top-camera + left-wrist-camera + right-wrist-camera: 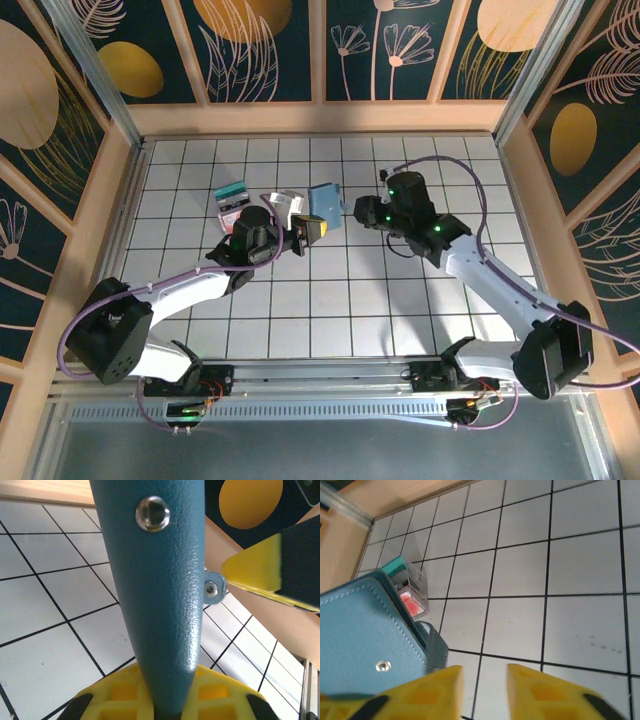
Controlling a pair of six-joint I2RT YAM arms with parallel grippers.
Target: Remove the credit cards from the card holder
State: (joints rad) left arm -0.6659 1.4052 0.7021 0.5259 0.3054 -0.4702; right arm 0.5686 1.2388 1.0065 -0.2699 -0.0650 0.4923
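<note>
Left tool (318,231): clamped on the card holder (325,199). In the left wrist view the slate-blue holder rises straight out from between the yellow fingers (120,692), narrow side towards the camera, with a metal snap (152,513) near the top and a second snap on a small tab at its right edge.

Right tool (483,670): jaws apart, bare tile showing through the gap, nothing between them. Its left finger sits right at the holder's lower edge; can't tell if they touch. One of its yellow fingers also shows in the left wrist view, just right of the holder.

Holder location: off the worktop (400,300), held between the two tools towards the far middle of the grid. The right wrist view shows a stitched panel with a snap, and a second panel edge behind it.

Arms: the left arm runs from its base at the near left diagonally up to the centre, wrist pointing right and away. The right arm runs from the near right up and left, wrist pointing left at the holder. The tools face each other, close together.

On the worktop left of the holder is a teal and red-pink pile (232,201).
</note>
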